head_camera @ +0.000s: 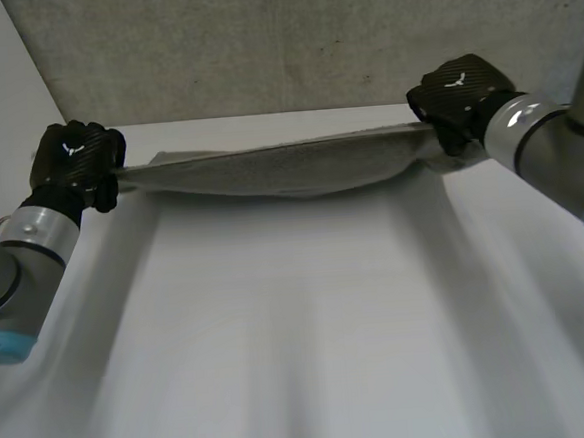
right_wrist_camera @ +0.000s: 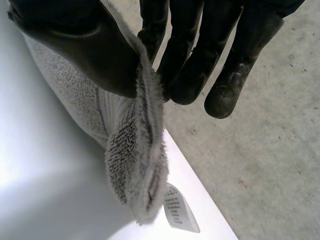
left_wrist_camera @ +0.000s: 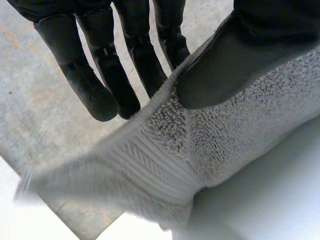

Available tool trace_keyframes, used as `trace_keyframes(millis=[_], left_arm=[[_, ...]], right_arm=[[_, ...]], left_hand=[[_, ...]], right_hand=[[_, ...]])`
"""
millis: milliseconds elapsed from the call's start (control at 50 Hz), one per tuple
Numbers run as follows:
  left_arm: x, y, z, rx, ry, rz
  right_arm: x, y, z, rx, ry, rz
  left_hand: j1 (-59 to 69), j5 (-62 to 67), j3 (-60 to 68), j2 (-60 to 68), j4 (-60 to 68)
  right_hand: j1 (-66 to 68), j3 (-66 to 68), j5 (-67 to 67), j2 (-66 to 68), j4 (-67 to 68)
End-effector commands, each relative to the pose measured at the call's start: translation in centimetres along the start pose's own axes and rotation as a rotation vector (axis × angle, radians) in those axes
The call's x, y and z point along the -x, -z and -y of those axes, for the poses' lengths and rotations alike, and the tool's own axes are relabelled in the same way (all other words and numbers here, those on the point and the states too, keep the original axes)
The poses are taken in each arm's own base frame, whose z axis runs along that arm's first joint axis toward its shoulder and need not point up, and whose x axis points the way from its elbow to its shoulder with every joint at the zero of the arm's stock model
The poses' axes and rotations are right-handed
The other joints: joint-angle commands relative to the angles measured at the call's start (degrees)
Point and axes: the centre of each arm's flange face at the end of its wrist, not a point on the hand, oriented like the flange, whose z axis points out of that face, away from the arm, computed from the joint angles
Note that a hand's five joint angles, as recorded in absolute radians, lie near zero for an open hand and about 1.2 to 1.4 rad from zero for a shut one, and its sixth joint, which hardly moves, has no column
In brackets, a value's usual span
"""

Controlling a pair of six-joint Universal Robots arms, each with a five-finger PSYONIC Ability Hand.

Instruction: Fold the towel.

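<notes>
Currently towel (head_camera: 278,168) is stretched, sagging mid-span, over the table's (head_camera: 300,329) far edge. Left hand (head_camera: 72,159) pinches the corner at the table's left side, thumb against fingers. Right hand (head_camera: 459,92) pinches the right-side corner likewise, label (right_wrist_camera: 179,212) dangling.

The table (head_camera: 300,329) before me is white. The towel (head_camera: 279,170) sags over its far end; touching or not, I cannot tell.

Probably a lab: bare white table (head_camera: 300,329), concrete floor (right_wrist_camera: 260,165).
</notes>
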Motion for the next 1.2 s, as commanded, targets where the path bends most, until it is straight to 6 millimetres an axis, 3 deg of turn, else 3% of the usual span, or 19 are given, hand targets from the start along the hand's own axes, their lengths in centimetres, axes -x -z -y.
trace_keyframes(millis=[20, 100, 160, 280, 360, 380, 420, 440, 540, 600, 640, 800, 920, 1200], left_arm=[[-0.8, 4.4, 3.2, 0.044, -0.035, -0.086], [-0.9, 6.7, 5.1, 0.037, -0.087, -0.110], [-1.0, 7.5, 5.9, 0.018, -0.102, -0.112], [-1.2, 7.4, 5.6, 0.025, -0.100, -0.117], [-1.8, 5.6, 2.5, 0.095, -0.080, -0.152], [-1.8, 5.6, 2.5, 0.096, -0.080, -0.152], [-2.4, 3.8, 0.2, 0.139, -0.072, -0.183], [-2.4, 3.7, 0.2, 0.139, -0.072, -0.183], [-4.4, -0.6, -3.9, 0.177, -0.100, -0.242], [-4.9, -1.7, -4.7, 0.175, -0.110, -0.252], [-5.2, -3.4, -5.6, 0.173, -0.113, -0.260], [-5.8, -7.0, -6.8, 0.149, -0.133, -0.227], [-5.9, -8.7, -8.1, 0.157, -0.141, -0.192], [-5.9, -10.5, -8.9, 0.130, -0.151, -0.166]], right_arm=[[-0.9, 3.6, 0.5, 0.117, -0.006, 0.052], [-1.5, 6.0, 1.0, 0.185, 0.034, 0.101], [-1.7, 6.6, 1.2, 0.194, 0.082, 0.106], [-1.4, 6.4, 1.0, 0.197, 0.117, 0.124], [0.1, 4.4, -1.2, 0.243, 0.116, 0.178], [0.1, 4.4, -1.2, 0.243, 0.116, 0.178], [0.8, 2.4, -2.9, 0.263, 0.127, 0.203], [0.8, 2.4, -2.9, 0.264, 0.127, 0.203], [2.9, -2.5, -5.7, 0.243, 0.152, 0.212], [3.4, -3.7, -6.2, 0.231, 0.156, 0.213], [4.4, -5.8, -7.4, 0.218, 0.163, 0.209], [5.6, -10.0, -9.7, 0.197, 0.187, 0.135], [5.7, -11.9, -10.9, 0.185, 0.205, 0.065], [5.2, -13.6, -11.2, 0.131, 0.218, -0.027]], left_hand=[[-0.21, -15.13, -8.43, -5.46, -6.41], [-0.21, -15.13, -8.43, -5.46, -6.41], [-0.21, -15.13, -8.43, -5.46, -6.41], [-0.21, -15.13, -8.43, -5.46, -6.41], [-0.21, -15.13, -8.43, -5.46, -6.41], [-0.21, -15.13, -8.43, -5.46, -6.41], [-0.21, -15.13, -8.43, -5.46, -6.41], [-0.21, -15.13, -8.43, -5.46, -6.41], [-0.21, -15.13, -8.43, -5.46, -6.41], [-0.21, -15.13, -8.43, -5.46, -6.41], [-0.21, -15.13, -8.43, -5.46, -6.41], [-0.21, -15.13, -8.43, -5.46, -6.41], [-0.21, -15.13, -8.43, -5.46, -6.41], [-0.21, -15.13, -8.43, -5.46, -6.41]], right_hand=[[3.41, 3.35, 2.23, 3.71, 3.26], [3.41, 3.35, 2.23, 3.71, 3.26], [3.41, 3.35, 2.23, 3.71, 3.26], [3.41, 3.35, 2.23, 3.71, 3.26], [3.41, 3.35, 2.23, 3.71, 3.26], [3.41, 3.35, 2.23, 3.71, 3.26], [3.41, 3.35, 2.23, 3.71, 3.26], [3.41, 3.35, 2.23, 3.71, 3.26], [3.41, 3.35, 2.23, 3.71, 3.26], [3.41, 3.35, 2.23, 3.71, 3.26], [3.41, 3.35, 2.23, 3.71, 3.26], [3.41, 3.35, 2.23, 3.71, 3.26], [3.41, 3.35, 2.23, 3.71, 3.26], [3.41, 3.35, 2.23, 3.71, 3.26]])
